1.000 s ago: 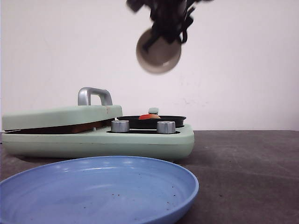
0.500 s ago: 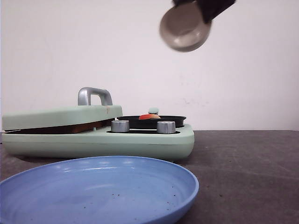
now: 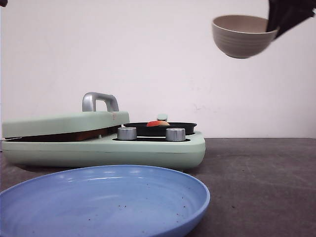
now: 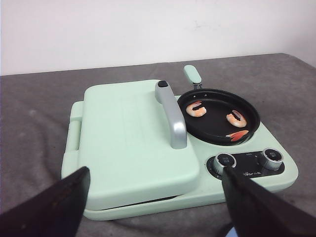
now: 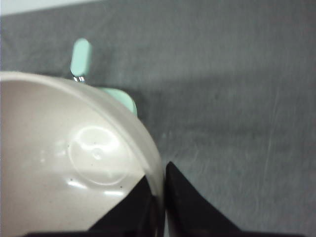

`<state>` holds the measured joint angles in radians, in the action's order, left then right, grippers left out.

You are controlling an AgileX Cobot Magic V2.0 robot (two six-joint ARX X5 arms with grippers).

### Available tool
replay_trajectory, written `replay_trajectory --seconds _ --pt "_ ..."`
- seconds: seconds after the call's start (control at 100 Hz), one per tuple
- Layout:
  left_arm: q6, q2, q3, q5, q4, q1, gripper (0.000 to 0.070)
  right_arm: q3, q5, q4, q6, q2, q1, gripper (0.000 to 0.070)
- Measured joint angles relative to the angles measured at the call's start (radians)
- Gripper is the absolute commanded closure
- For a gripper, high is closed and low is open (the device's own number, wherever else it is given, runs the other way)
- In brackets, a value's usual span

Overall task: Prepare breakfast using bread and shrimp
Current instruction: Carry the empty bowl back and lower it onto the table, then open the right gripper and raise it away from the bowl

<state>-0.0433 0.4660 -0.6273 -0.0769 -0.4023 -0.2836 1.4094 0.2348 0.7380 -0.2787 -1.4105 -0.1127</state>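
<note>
Three orange-red shrimp [image 4: 197, 109] lie in the round black pan [image 4: 249, 106] of the mint-green breakfast maker [image 4: 128, 148]; the front view shows one shrimp [image 3: 158, 123]. No bread is in view; only a brown strip [image 3: 74, 135] shows in the gap under the closed lid. My right gripper [image 5: 159, 182] is shut on the rim of an empty beige bowl [image 5: 64, 163]. It holds the bowl [image 3: 242, 35] upright, high and to the right of the appliance. My left gripper [image 4: 157, 173] is open and empty, above the appliance's near side.
A large empty blue plate [image 3: 103, 202] lies in front of the appliance. The lid has a silver handle [image 4: 172, 116], and two silver knobs [image 3: 127, 133] sit in front of the pan. The pan's green handle [image 5: 80, 57] points to the back. A white wall stands behind the grey table.
My right gripper has carried the beige bowl from above the pan to the right. It has turned the bowl from tipped over to upright.
</note>
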Motion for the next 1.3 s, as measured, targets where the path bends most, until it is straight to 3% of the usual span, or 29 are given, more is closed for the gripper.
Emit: replay_trajectory --seconds 0.15,0.36,0.88,1.3 --pt "0.000 0.000 0.000 0.000 0.000 0.000 0.0230 0.000 0.053 0.071 0.005 -0.031 0.050 0.0696" --pt "0.000 0.000 0.000 0.000 0.000 0.000 0.0230 0.000 0.053 0.138 0.052 -0.140 0.068 0.0696" --pt "0.000 0.000 0.000 0.000 -0.021 0.000 0.0231 0.000 0.052 0.099 0.092 -0.431 0.067 0.0696" --pt "0.000 0.000 0.000 0.003 -0.029 0.000 0.0230 0.000 0.052 0.047 0.092 -0.512 0.066 0.0696"
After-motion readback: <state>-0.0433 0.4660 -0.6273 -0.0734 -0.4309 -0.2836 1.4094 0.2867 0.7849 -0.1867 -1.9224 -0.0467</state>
